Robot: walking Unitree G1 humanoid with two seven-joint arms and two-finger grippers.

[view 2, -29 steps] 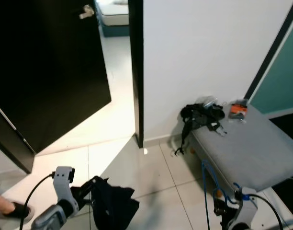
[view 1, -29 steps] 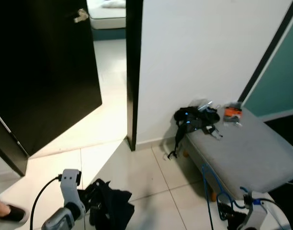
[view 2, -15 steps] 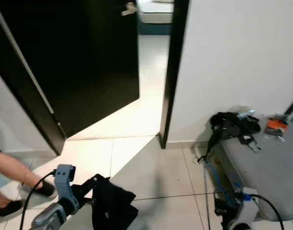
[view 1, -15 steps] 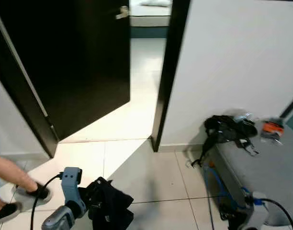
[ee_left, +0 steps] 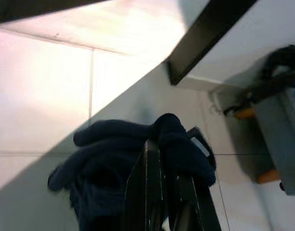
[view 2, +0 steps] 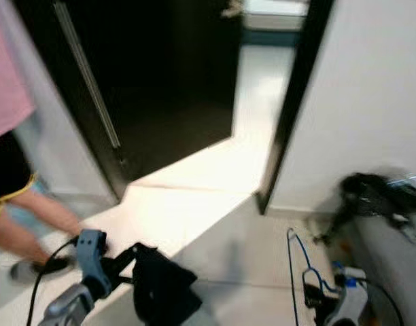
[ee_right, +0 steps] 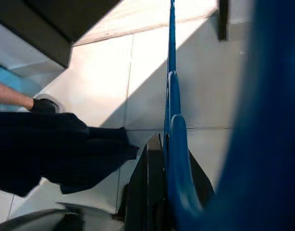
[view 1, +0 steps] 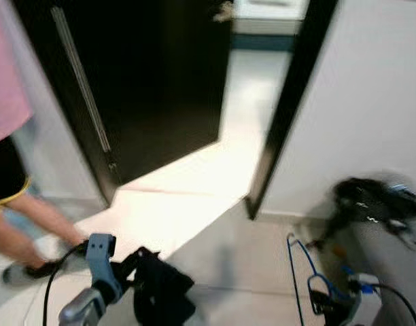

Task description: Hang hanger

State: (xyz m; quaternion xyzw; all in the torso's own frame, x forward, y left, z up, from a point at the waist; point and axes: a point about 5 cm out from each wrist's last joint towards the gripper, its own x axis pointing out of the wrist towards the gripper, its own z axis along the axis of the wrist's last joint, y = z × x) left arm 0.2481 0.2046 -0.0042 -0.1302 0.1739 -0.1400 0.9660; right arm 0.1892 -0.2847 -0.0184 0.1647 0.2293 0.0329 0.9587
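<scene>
A blue wire hanger (view 1: 293,268) stands up from my right gripper (view 1: 325,303) at the lower right, and the gripper is shut on its lower part. In the right wrist view the hanger (ee_right: 172,110) runs straight out between the black fingers (ee_right: 152,183). My left gripper (view 1: 129,270) at the lower left is shut on a crumpled dark navy garment (view 1: 160,295) that hangs just above the tiled floor. The left wrist view has the garment (ee_left: 123,154) bunched over the fingers (ee_left: 151,187).
A person in a pink top and black shorts (view 1: 7,142) stands close at the left, one foot (view 1: 28,270) near my left arm. A dark open door (view 1: 160,81) and a black door frame (view 1: 289,115) lie ahead. A grey bench (view 2: 398,251) with a black bag (view 1: 371,200) is at the right.
The view has swung to the left and blurred, so the bench has slid to the right edge and the person now fills the left side. Both grippers keep their holds.
</scene>
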